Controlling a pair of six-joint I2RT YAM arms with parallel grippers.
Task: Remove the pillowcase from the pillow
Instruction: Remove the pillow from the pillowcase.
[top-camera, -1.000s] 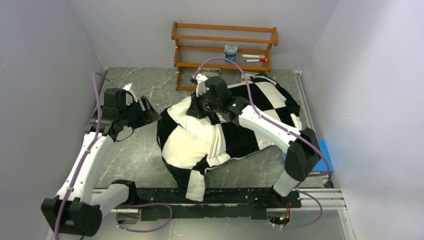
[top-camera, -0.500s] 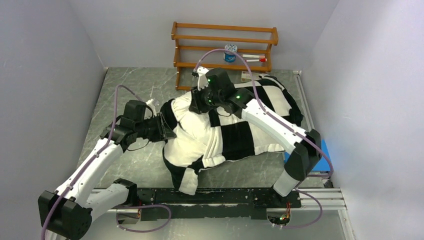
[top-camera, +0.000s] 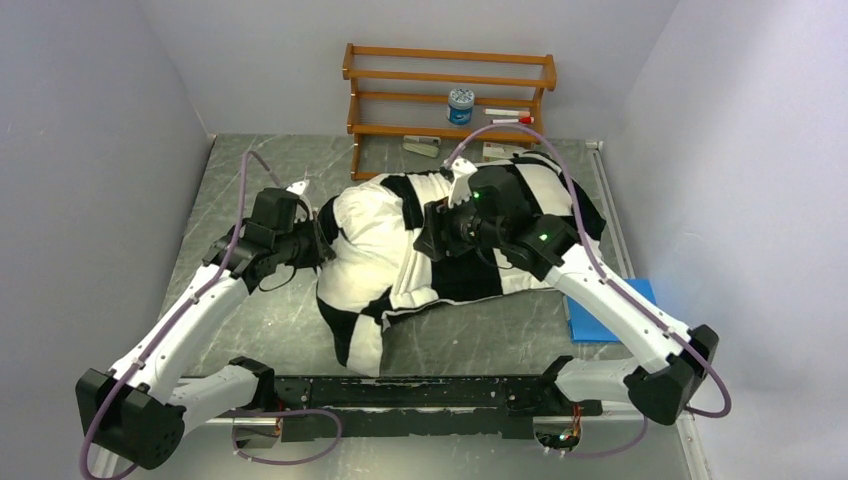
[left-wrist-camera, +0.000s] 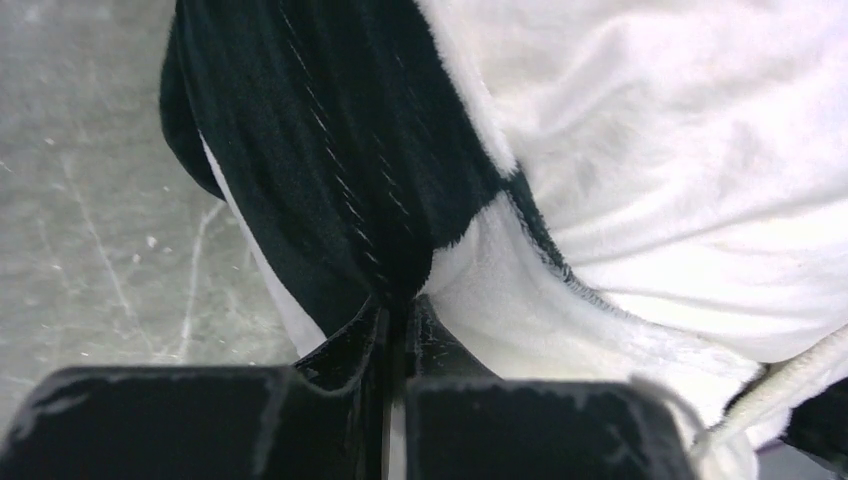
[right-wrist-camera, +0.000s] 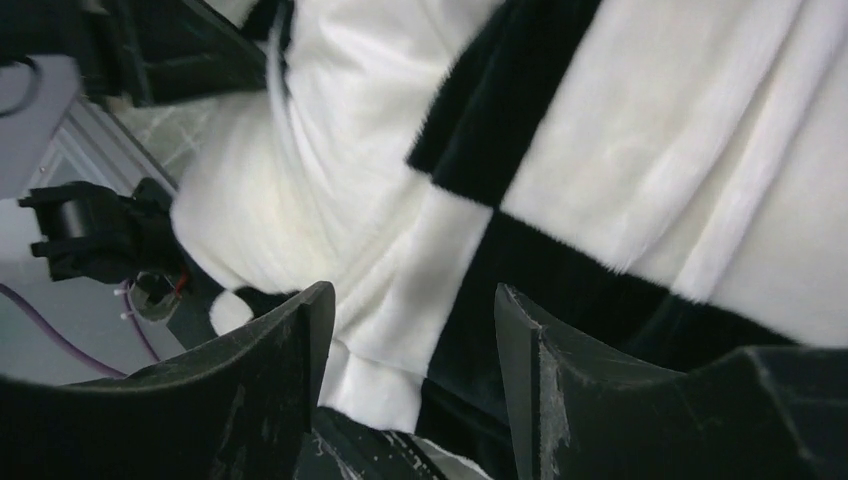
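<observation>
Swinging in, the left gripper (left-wrist-camera: 395, 310) is pinching a black fold of the pillowcase (left-wrist-camera: 330, 150); the right gripper (right-wrist-camera: 410, 330) is pulling back rightward, fingers spread over the checks.

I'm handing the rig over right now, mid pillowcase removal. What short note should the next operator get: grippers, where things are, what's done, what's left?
Left gripper: shut, pinching a fold of the pillowcase at its left end.
Right gripper: open, holding nothing, just over the middle of the pillowcase.
Things: the pillowcase lies bunched across the middle of the table, bulging with the pillow inside. Whether any bare pillow shows, I cannot tell.
Done: one hold taken on the cover.
Left: the removal itself. The right gripper probably needs a hold of its own before the cover can be drawn off.
</observation>
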